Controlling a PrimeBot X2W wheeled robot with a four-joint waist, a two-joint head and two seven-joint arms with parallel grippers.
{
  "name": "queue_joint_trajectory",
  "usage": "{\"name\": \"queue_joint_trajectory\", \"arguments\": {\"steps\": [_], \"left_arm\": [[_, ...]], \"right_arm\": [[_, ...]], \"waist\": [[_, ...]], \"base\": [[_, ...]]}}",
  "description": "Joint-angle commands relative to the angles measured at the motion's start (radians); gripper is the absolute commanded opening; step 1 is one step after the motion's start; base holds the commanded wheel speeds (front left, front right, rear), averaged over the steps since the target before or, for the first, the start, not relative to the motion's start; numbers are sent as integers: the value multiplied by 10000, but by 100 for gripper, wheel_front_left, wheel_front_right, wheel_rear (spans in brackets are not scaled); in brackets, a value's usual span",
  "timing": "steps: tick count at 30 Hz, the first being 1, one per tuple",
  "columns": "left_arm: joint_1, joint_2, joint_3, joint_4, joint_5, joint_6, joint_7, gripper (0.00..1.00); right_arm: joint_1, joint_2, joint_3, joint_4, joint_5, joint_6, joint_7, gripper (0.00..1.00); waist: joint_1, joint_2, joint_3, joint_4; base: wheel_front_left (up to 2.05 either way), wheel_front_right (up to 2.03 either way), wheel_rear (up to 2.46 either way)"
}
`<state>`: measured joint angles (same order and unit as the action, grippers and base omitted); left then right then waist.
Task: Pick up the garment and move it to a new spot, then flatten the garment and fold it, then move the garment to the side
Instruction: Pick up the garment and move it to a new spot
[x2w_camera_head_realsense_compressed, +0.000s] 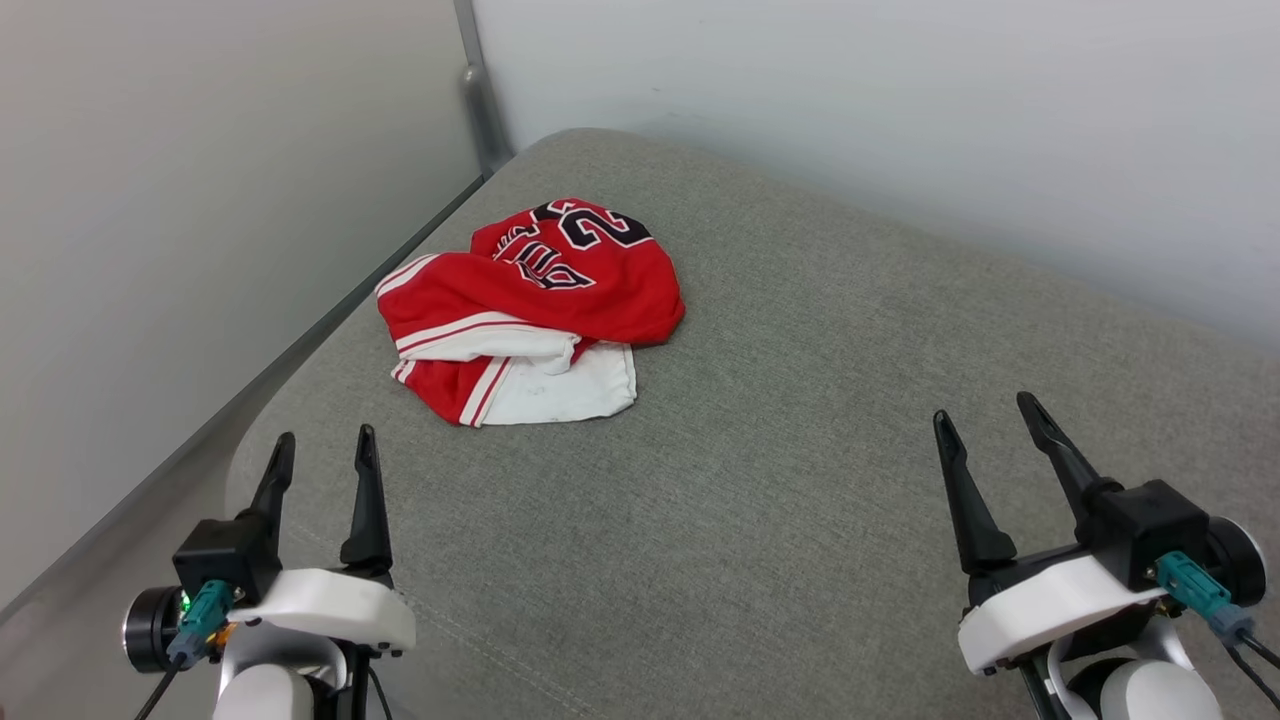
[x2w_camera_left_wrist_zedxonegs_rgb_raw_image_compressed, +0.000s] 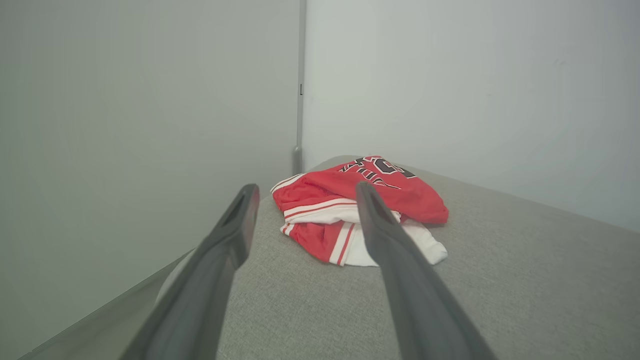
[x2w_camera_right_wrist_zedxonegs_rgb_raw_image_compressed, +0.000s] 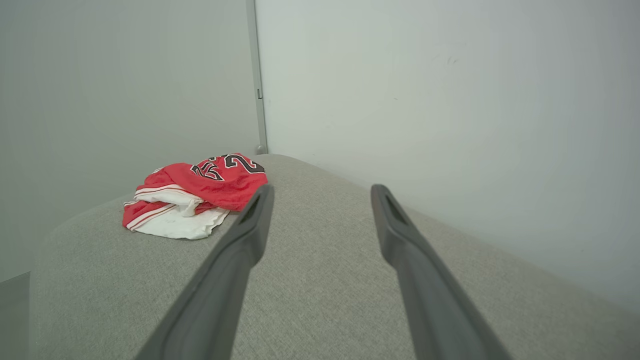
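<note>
On the cushion (x2w_camera_head_realsense_compressed: 800, 450), the garment (x2w_camera_head_realsense_compressed: 600, 290) lies bunched, lettering upward.

The left claw (x2w_camera_left_wrist_zedxonegs_rgb_raw_image_compressed: 306, 190), fingers spread and empty, points at the crumpled garment (x2w_camera_left_wrist_zedxonegs_rgb_raw_image_compressed: 322, 207) on the grey cushion (x2w_camera_left_wrist_zedxonegs_rgb_raw_image_compressed: 500, 285).

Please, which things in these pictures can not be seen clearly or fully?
1. Head view: the garment is crumpled; its own folds hide most of the lettering.
2. Left wrist view: a finger of the left end effector covers part of the garment.
3. Head view: the grey cushion is cut off by the right edge.
</note>
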<state>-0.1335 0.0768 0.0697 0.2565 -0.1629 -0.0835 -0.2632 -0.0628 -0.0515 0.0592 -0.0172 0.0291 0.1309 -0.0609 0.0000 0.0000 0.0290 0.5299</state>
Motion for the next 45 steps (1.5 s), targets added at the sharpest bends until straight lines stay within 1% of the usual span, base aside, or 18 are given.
{"name": "queue_joint_trajectory", "arguments": {"steps": [1, 3, 6, 7, 9, 12, 14, 17, 23, 27, 30, 31, 32, 35, 37, 43, 44, 45], "left_arm": [[-316, 16, -13, 50, 37, 3, -23, 100], [-644, 116, -26, 133, 20, -39, -23, 100], [-1545, 322, -77, 153, -115, -138, 3, 100], [-1914, 481, -64, 108, -81, -173, 15, 100], [-2680, 687, -18, 120, -216, -197, 271, 100], [-3957, 1012, 30, 241, -437, -270, 980, 100], [-4738, 1271, 105, 469, -697, -291, 1665, 100], [-5799, 1663, 117, 1116, -1046, -349, 2991, 100], [-7265, 2766, 84, 3347, -1797, -432, 6097, 100], [-7758, 3306, 190, 4652, -2351, -448, 7634, 100], [-7853, 3482, 258, 5426, -2667, -457, 8497, 100], [-7853, 3482, 258, 5426, -2667, -457, 8497, 100], [-7903, 3541, 297, 5648, -2786, -456, 8755, 100], [-7976, 3640, 501, 6274, -3082, -305, 9419, 100], [-7854, 3585, 529, 6713, -3206, -213, 9873, 100], [-7391, 3086, 498, 7632, -3516, -63, 10803, 100], [-7355, 3060, 438, 7660, -3477, -71, 10792, 34], [-7347, 3093, 423, 7586, -3431, -66, 10589, 0]], "right_arm": [[-150, 20, -20, -39, 12, -3, 11, 100], [-180, 20, -14, -141, -16, -3, 58, 100], [-284, 16, -3, -300, -150, -3, 178, 100], [-355, 16, 20, -376, -204, -3, 236, 100], [-517, 16, 35, -509, -261, -3, 345, 100], [-718, 14, -51, -680, -415, -3, 453, 100], [-945, 14, -46, -804, -543, -3, 512, 100], [-1225, 14, -34, -955, -712, -3, 552, 100], [-1887, 10, 150, -1211, -911, -3, 545, 100], [-2230, 2, 240, -1240, -972, -3, 496, 100], [-2464, -30, 260, -1256, -1011, -3, 468, 100], [-2464, -30, 260, -1256, -1011, -3, 468, 100], [-2523, -33, 273, -1249, -1003, -3, 456, 100], [-2681, -53, 370, -1190, -1013, -3, 389, 100], [-2753, -62, 384, -1144, -983, -3, 362, 100], [-2852, -118, 377, -1039, -894, -3, 297, 100], [-2856, -117, 362, -1020, -900, -3, 297, 100], [-2865, -110, 354, -1013, -904, -3, 295, 100]], "waist": [[0, 0, 44, -10], [0, 0, 173, -69], [0, 0, 489, -279], [0, 0, 651, -391], [0, 0, 987, -629], [0, 0, 1450, -998], [0, 0, 1803, -1303], [0, 0, 2310, -1740], [0, 0, 3418, -2597], [0, 0, 4078, -3052], [0, 0, 4557, -3293], [0, 0, 4557, -3293], [0, 0, 4698, -3365], [0, 0, 5008, -3562], [0, 0, 5154, -3654], [0, 0, 5308, -3752], [0, 0, 5286, -3745], [0, 0, 5248, -3729]], "base": [[0, 0, 0], [0, 0, 0], [0, 0, 0], [0, 0, 0], [0, 0, 0], [0, 0, 0], [0, 0, 0], [0, 0, 0], [0, 0, 0], [0, 0, 0], [0, 0, 0], [0, 0, 0], [0, 0, 0], [0, 0, 0], [0, 0, 0], [0, 0, 0], [0, 0, 0], [0, 0, 0]]}}
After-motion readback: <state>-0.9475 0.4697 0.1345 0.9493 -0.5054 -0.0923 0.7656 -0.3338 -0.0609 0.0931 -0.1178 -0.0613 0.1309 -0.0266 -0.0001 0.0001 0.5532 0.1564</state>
